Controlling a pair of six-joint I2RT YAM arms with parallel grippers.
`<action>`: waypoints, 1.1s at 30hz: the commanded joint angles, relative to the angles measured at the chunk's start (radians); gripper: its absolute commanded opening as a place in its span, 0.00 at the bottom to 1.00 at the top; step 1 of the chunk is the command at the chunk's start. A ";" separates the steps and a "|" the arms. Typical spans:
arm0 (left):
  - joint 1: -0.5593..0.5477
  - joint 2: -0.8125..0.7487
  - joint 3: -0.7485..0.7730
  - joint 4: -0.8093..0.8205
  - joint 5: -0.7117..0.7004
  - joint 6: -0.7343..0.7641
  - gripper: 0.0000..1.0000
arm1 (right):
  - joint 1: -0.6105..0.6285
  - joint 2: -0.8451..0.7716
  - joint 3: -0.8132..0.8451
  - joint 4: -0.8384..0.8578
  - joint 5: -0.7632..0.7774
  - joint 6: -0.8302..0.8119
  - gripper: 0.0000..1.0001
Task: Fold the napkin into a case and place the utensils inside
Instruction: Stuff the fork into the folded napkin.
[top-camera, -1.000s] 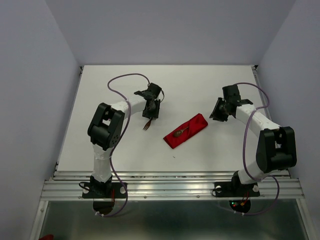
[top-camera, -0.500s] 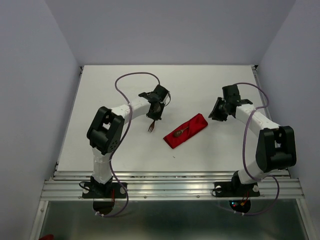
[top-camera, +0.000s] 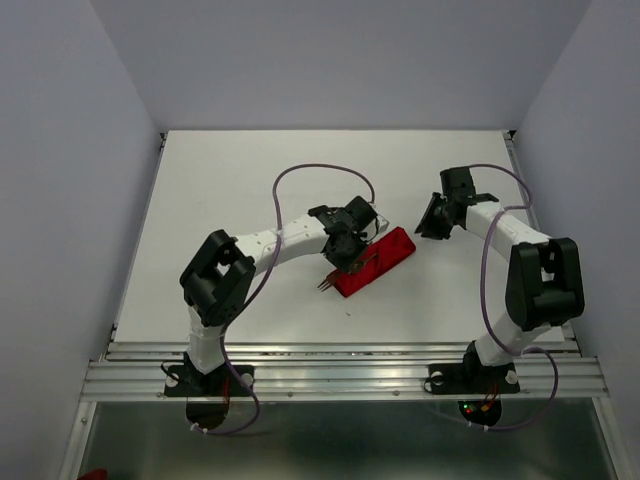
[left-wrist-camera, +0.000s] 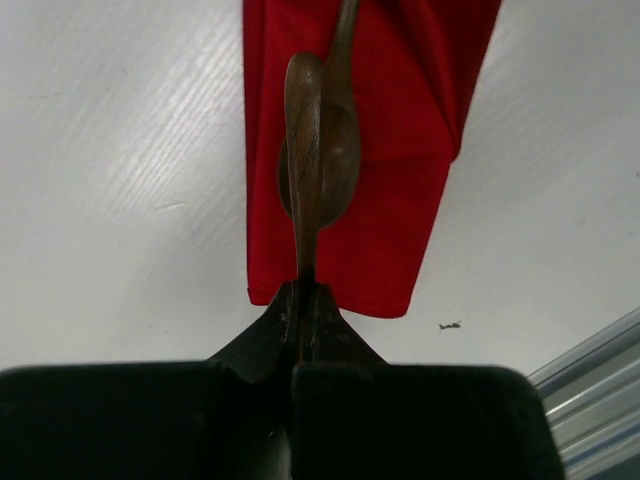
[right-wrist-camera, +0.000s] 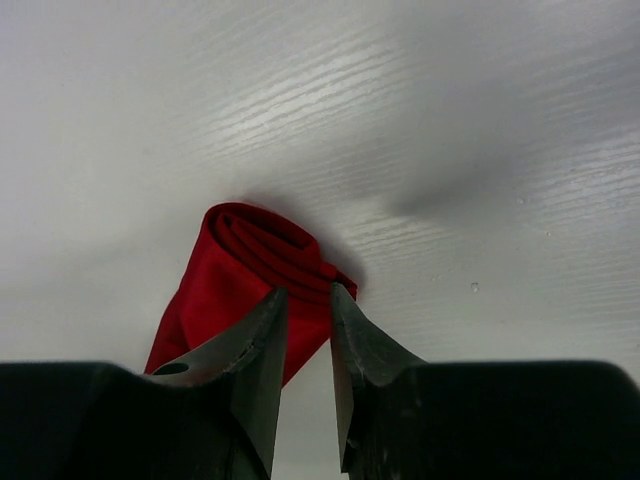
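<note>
- Grips fork (left-wrist-camera: 305, 150) in clenched left claw (left-wrist-camera: 303, 290), over spoon (left-wrist-camera: 343, 150) on case (left-wrist-camera: 400, 150).
- Holds right claw (right-wrist-camera: 305, 300) released by case end.
- Advise lowering fork flat beside spoon.

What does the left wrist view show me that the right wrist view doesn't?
Left wrist only: the left end effector shut on a wooden utensil, over the spoon lying on the case. Right wrist only: the right end effector, jaws parted, by the case's folded end. Both: the red case and white table.
</note>
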 joint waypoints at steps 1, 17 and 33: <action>-0.033 -0.073 -0.008 -0.043 0.038 0.054 0.00 | 0.007 0.025 0.077 0.030 0.066 0.042 0.27; -0.073 -0.008 -0.014 -0.052 0.067 0.092 0.00 | 0.007 0.209 0.137 0.057 0.057 0.102 0.19; -0.088 0.084 0.078 -0.081 0.038 0.092 0.00 | 0.007 0.174 0.048 0.120 0.002 0.086 0.19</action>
